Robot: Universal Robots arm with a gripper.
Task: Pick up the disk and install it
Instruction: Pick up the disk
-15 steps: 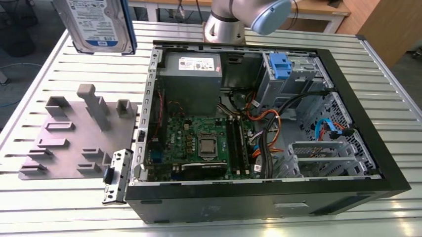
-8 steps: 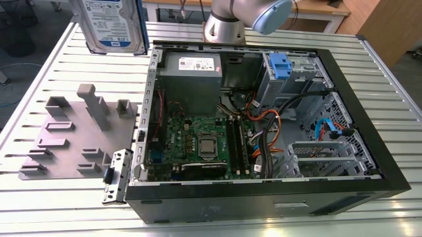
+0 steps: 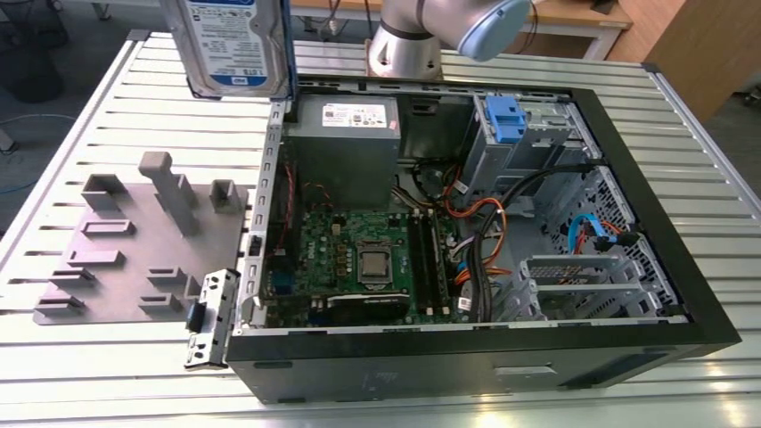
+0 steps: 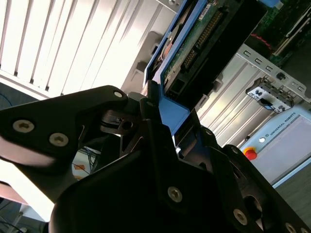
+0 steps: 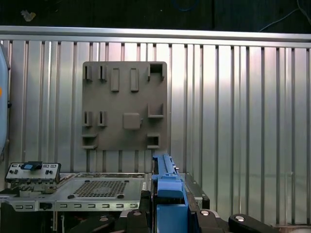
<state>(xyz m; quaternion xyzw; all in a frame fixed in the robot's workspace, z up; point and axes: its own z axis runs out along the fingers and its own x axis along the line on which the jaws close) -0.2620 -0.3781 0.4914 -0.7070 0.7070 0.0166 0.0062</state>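
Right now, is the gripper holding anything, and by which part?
Yes. The gripper is shut on the disk, a flat rectangular silver-grey hard drive, gripping it at one end by its blue plastic rail.

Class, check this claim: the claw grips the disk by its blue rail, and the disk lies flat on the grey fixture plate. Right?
No. The claw grips the disk by its blue rail, but the exterior view shows the disk upright in the air, off the grey fixture plate.

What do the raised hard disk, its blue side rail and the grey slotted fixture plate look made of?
Flat silver-grey hard disk: likely metal casing, dull sheen, paper-like label. Blue side rail: moulded plastic, smooth, uniform colour. Grey slotted fixture plate: matte, probably plastic; no glint.
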